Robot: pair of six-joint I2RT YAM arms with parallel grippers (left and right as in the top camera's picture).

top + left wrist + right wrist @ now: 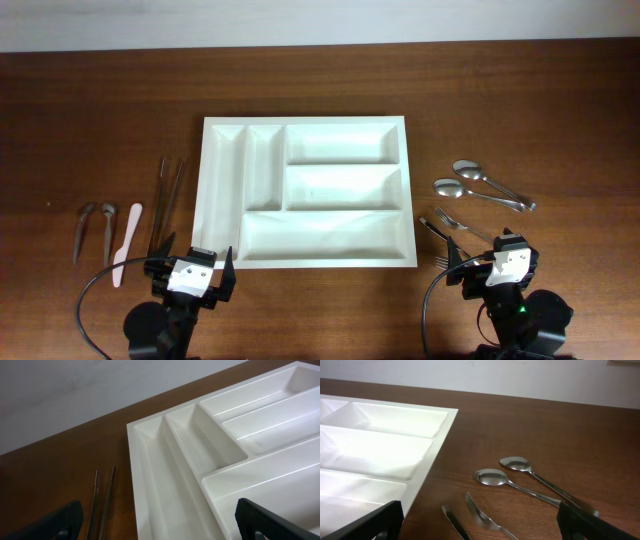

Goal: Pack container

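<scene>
The container, a large white tray with five empty compartments, lies at the table's centre. It also shows in the left wrist view and the right wrist view. My left gripper is open and empty, raised at the tray's near left corner. My right gripper is open and empty, right of the tray's near right corner. Two steel spoons, a fork and a dark knife lie right of the tray.
Left of the tray lie two dark chopsticks, a pale plastic knife and two steel utensils. A white wall borders the table's far edge.
</scene>
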